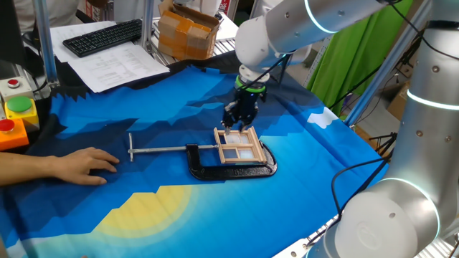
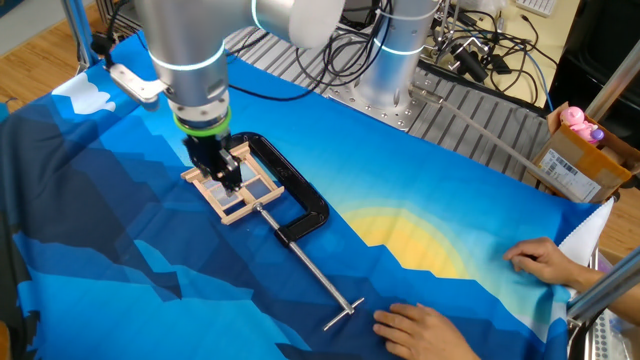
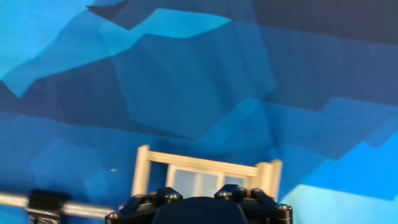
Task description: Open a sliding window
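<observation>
The sliding window (image 1: 239, 148) is a small tan wooden frame with pale-blue panes. It lies flat on the blue cloth, held in the jaws of a black C-clamp (image 1: 231, 170). It also shows in the other fixed view (image 2: 236, 188) and at the bottom of the hand view (image 3: 205, 176). My gripper (image 1: 237, 123) points straight down at the window's far edge, with its tips on or just above the frame (image 2: 226, 178). The fingers are fairly wide open and hold nothing. The hand view shows only the finger bases, and the tips are hidden.
The clamp's long metal screw bar (image 1: 161, 150) runs left from the window. A person's hand (image 1: 75, 166) rests on the cloth near the bar's end, and both hands (image 2: 432, 326) show in the other fixed view. A button box (image 1: 16, 118), keyboard (image 1: 104, 36) and cardboard box (image 1: 188, 30) stand at the back.
</observation>
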Tool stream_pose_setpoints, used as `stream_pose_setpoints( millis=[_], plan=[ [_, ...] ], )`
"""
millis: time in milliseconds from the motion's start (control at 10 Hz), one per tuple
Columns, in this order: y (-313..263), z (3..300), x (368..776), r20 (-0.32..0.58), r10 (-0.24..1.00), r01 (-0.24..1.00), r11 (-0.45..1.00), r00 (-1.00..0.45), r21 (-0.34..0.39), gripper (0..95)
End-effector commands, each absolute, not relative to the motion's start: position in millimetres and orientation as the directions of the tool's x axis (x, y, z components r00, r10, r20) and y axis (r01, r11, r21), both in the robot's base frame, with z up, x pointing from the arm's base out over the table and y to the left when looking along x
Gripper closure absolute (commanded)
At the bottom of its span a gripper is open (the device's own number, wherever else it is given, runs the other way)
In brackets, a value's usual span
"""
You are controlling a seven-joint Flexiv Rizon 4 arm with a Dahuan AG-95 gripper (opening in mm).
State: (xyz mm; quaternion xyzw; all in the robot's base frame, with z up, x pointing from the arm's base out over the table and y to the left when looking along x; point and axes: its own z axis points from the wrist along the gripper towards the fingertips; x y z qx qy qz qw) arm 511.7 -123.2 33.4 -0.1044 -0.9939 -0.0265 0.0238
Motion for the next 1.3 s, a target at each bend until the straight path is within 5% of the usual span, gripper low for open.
stream_pose_setpoints(
  millis=[100, 1300],
  plan=[
    [-111.7, 30.1, 511.6, 0.054, 0.228, 0.231, 0.971, -0.972, 0.057, 95.0],
    [-94.2, 8.8, 508.4, 0.020, 0.277, 0.278, 0.956, -0.961, 0.094, 95.0]
  ],
)
